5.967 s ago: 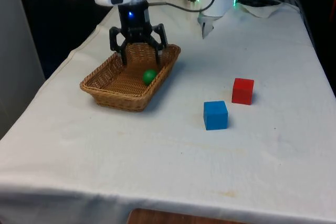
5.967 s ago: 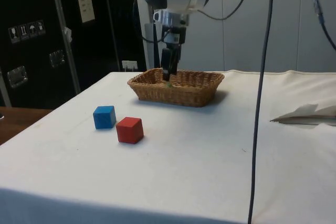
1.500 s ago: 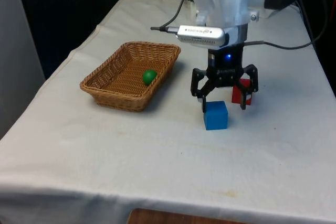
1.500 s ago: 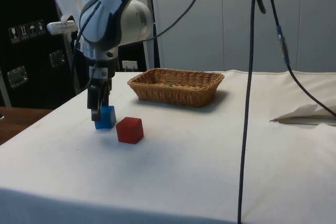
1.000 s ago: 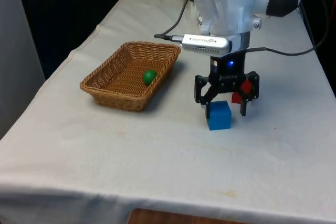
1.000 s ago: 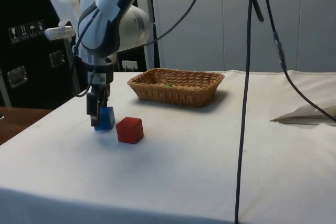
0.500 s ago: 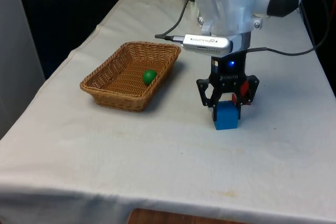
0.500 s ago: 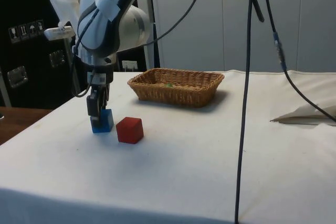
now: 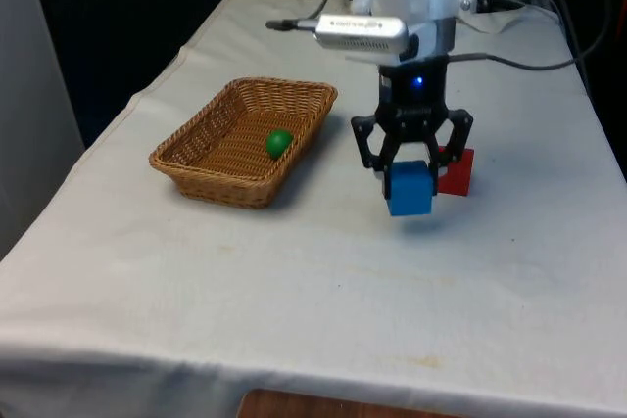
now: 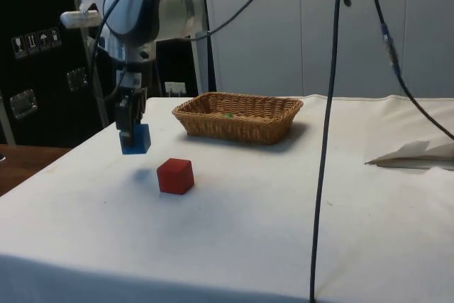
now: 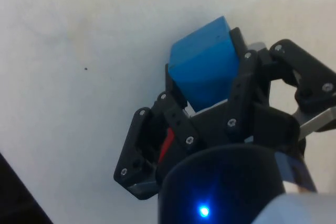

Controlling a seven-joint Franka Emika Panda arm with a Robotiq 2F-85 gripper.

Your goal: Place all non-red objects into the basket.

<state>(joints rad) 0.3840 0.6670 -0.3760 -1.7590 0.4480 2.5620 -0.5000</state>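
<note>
The gripper (image 9: 409, 181) is clamped on the blue cube (image 9: 409, 188), holding it clear of the white cloth (image 9: 323, 291) right of centre in the front view. The red cube (image 9: 457, 170) sits just behind it, to the right. Left of centre lies the wicker basket (image 9: 217, 175), a green ball (image 9: 279, 142) inside.

- I can read no word, brand or number on anything here.
- The dark cabinet (image 10: 42, 69) beside my table carries small pale stickers (image 10: 32, 42) with pictogram marks and a pale plate (image 10: 113, 3) with print, all too small for me to make out.
</note>
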